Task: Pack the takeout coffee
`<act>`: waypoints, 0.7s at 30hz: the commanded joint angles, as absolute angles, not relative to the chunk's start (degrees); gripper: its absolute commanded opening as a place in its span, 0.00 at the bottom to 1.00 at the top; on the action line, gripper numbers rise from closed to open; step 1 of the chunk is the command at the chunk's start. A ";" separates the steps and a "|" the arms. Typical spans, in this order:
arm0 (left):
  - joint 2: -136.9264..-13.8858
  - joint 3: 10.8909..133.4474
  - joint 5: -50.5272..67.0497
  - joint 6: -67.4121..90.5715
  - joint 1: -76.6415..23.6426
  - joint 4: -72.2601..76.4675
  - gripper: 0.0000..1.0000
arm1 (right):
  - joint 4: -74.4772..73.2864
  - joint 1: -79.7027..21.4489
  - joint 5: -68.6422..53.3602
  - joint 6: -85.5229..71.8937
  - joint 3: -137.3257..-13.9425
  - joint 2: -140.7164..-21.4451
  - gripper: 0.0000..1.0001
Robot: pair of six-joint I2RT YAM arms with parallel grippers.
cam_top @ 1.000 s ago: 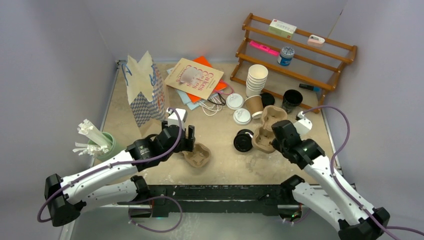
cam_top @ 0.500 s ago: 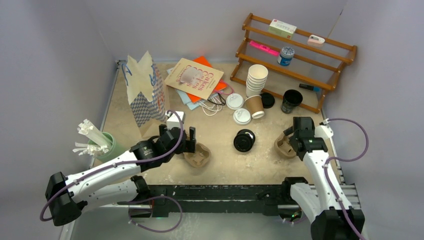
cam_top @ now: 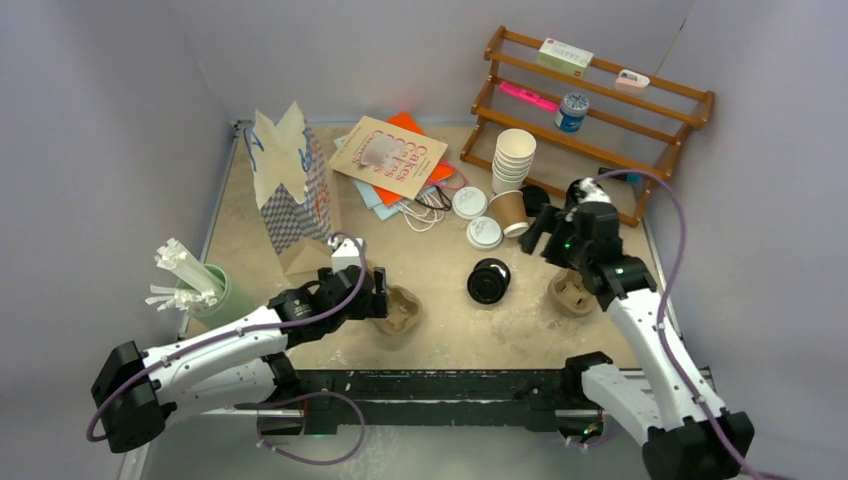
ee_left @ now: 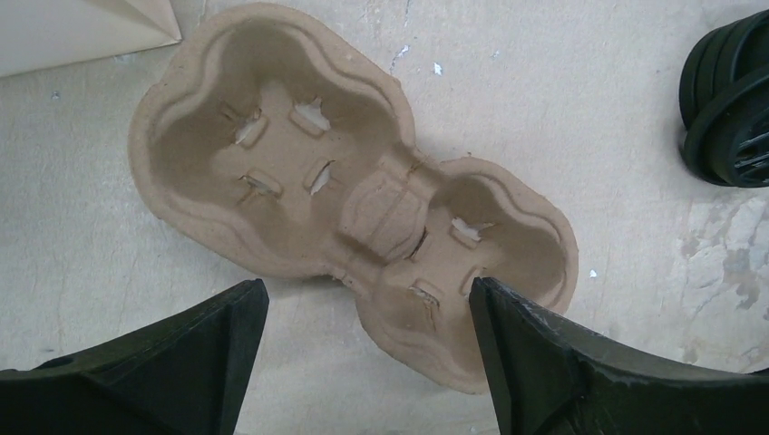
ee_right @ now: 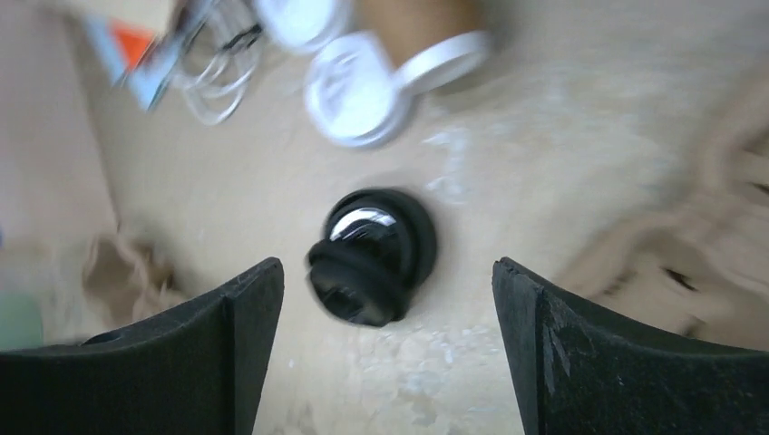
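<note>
A small stack of black cup lids lies mid-table; the blurred right wrist view shows the black lids (ee_right: 372, 256) too. A brown takeout cup lies on its side behind it. My right gripper (cam_top: 543, 228) hangs open and empty above the table between the black lids and the brown cup; its wrist view has this gripper (ee_right: 385, 272) over the black lids. One brown cardboard carrier (cam_top: 395, 308) lies in front of my left gripper (cam_top: 380, 290), which is open. The left wrist view shows that carrier (ee_left: 354, 208) just beyond the left gripper (ee_left: 365, 294).
A second carrier (cam_top: 573, 293) lies at the right. Loose white lids (cam_top: 484, 233), stacked lidless white cups (cam_top: 514, 157) and a wooden shelf (cam_top: 590, 110) fill the back right. A paper bag (cam_top: 290, 185), a book (cam_top: 388, 155) and a green mug of straws (cam_top: 200, 285) stand left.
My right gripper opened, left the second carrier at the right, then rose and swung back left over the lids and cup. My left gripper drew slightly nearer the front edge and opened a little.
</note>
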State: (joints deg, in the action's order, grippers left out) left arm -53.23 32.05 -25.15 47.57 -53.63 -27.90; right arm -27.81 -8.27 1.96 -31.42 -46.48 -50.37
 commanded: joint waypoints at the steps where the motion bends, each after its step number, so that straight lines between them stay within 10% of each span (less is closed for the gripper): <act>1: -53.14 35.29 -27.64 49.25 -53.35 -28.96 0.86 | -19.41 -21.68 -8.54 -24.13 -48.67 -53.46 0.87; 21: -52.65 74.21 -45.09 22.47 -45.73 -49.21 0.85 | -9.15 -60.69 14.25 -25.96 -68.20 -88.42 0.94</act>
State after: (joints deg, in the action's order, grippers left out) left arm -50.09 69.36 -41.60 30.74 -50.35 -49.32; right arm -9.58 -56.21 3.53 -19.97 -61.95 -85.82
